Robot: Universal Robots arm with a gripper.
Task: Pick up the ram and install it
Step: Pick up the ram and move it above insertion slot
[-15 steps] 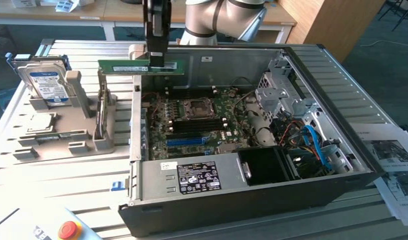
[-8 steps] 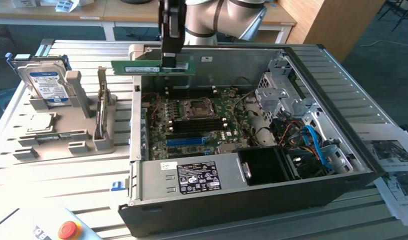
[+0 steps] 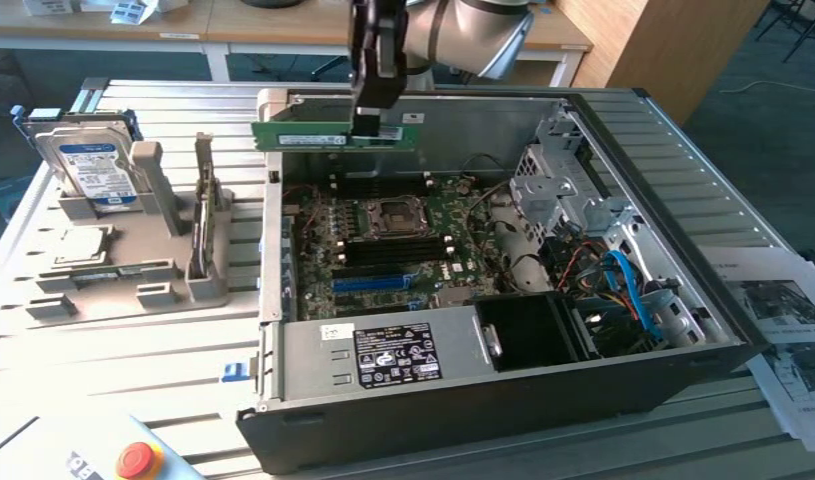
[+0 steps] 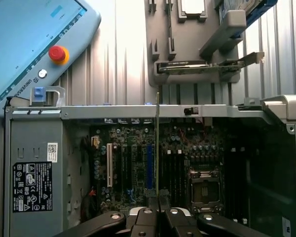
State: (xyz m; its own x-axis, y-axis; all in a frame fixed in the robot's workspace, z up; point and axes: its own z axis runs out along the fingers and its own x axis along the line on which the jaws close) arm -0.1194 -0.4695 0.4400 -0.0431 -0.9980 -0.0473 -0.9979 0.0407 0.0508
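Note:
The ram point(image 3: 330, 134) is a long green stick with a white label, hanging level above the back of the open computer case point(image 3: 514, 400). My gripper point(image 3: 370, 128) comes straight down from above and is shut on its right-hand part. In the wrist view the ram point(image 4: 157, 143) shows edge-on as a thin line running out from between my gripper's point(image 4: 158, 217) fingers, over the motherboard point(image 4: 138, 163). The motherboard point(image 3: 394, 240) with its black memory slots point(image 3: 380, 187) lies well below the stick.
On the exterior view's left, a grey fixture point(image 3: 127, 275) holds a hard drive point(image 3: 94, 170) and an upright card point(image 3: 204, 215). A pendant with a red stop button point(image 3: 138, 460) lies at the front. Papers point(image 3: 781, 320) lie at the right. The power supply point(image 3: 380, 355) fills the left part of the case's front.

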